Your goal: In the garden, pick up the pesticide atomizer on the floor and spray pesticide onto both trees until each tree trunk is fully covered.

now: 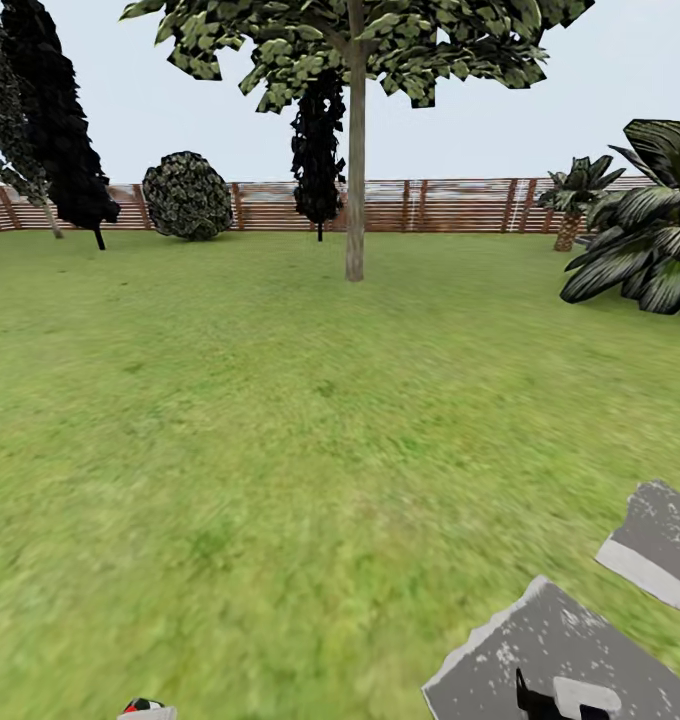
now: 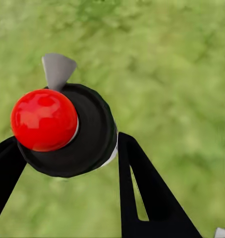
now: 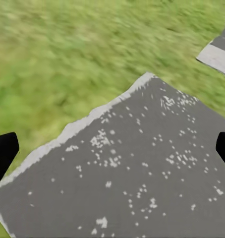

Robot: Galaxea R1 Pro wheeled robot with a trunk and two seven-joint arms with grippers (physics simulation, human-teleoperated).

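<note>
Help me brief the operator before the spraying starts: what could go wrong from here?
The tall tree with the mottled grey-tan trunk stands far across the lawn, so mist released now would likely fall short. The red-topped white atomizer sits between the left gripper's black fingers and might slip while driving.

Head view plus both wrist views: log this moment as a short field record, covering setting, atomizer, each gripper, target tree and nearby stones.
setting: grass lawn ringed by a wooden slat fence
atomizer: pesticide atomizer, red cap toward the camera, between the left gripper fingers
left gripper: shut on the atomizer, above grass
right gripper: right gripper open, nothing between the fingers, over a grey paving stone
target tree: smooth grey-tan tree trunk far ahead across the lawn
spray: no mist seen
</note>
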